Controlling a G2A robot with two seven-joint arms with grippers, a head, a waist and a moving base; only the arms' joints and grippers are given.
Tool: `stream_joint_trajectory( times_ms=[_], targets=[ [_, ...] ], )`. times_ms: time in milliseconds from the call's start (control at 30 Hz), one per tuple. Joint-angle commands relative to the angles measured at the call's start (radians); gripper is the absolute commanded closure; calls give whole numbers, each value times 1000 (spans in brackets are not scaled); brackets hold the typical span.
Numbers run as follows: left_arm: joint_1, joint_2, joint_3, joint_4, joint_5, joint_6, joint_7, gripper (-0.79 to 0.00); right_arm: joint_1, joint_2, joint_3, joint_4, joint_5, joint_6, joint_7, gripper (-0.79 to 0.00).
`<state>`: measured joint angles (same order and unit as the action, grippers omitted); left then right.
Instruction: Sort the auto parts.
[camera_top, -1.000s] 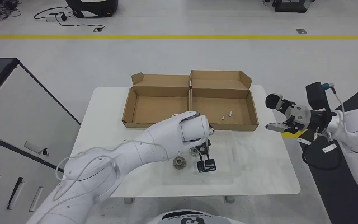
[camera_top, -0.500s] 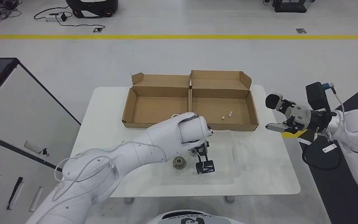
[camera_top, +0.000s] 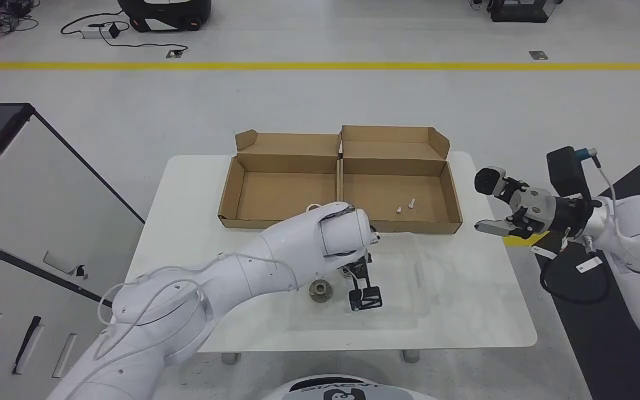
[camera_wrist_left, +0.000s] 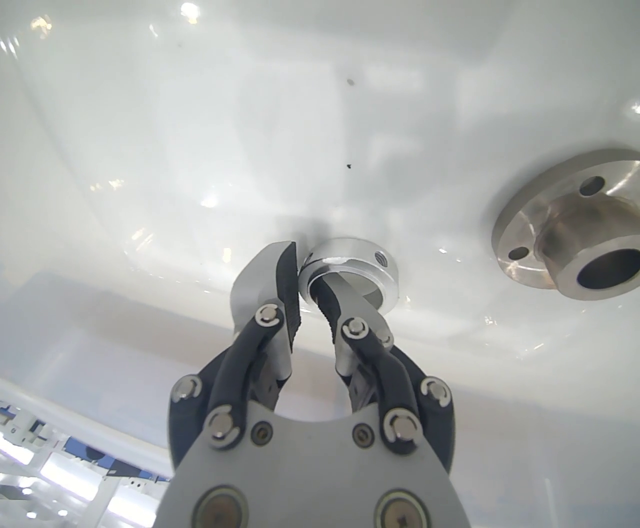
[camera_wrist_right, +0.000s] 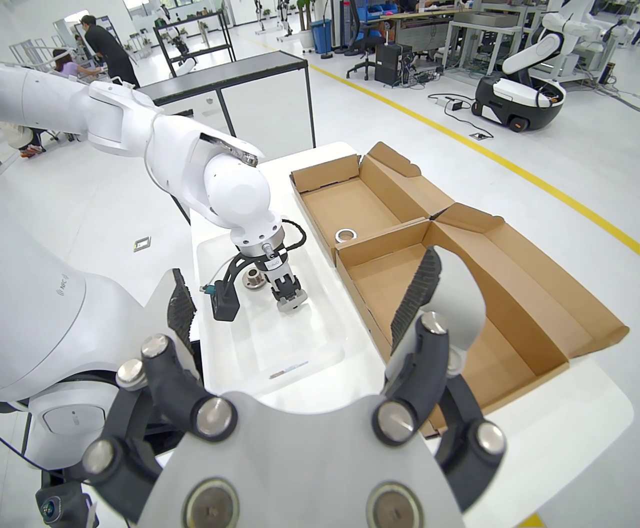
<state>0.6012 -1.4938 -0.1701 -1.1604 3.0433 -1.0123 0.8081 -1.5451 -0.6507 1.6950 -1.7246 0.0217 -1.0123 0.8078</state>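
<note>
While the left end effector pinches the silver ring (one finger inside), the right end effector hangs open beyond the worktop. That ring's down in the tray.

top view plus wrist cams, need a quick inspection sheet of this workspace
surface: white table, clear tray on its near half
job's things: shaft collar and flanged hub in the tray; second ring in the left box; small white parts in the right box
clutter: nothing seen
grippers: left gripper shut on the shaft collar's wall, one finger inside the bore; right gripper open, beyond the table's edge
cables: black cable and small module at the left wrist; cords on the far floor
surroundings: yellow floor line, mobile robot base
</note>
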Motion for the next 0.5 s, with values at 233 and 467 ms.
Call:
stream_joint_trajectory(
  times_ms=[233, 467],
  targets=[
    [-20, 4, 0, -15, -54, 0, 0, 0, 0, 0, 0, 0, 0, 0, 0, -785],
    [-67, 33, 0, -99, -177, 0, 0, 0, 0, 0, 0, 0, 0, 0, 0, -785]
  ],
)
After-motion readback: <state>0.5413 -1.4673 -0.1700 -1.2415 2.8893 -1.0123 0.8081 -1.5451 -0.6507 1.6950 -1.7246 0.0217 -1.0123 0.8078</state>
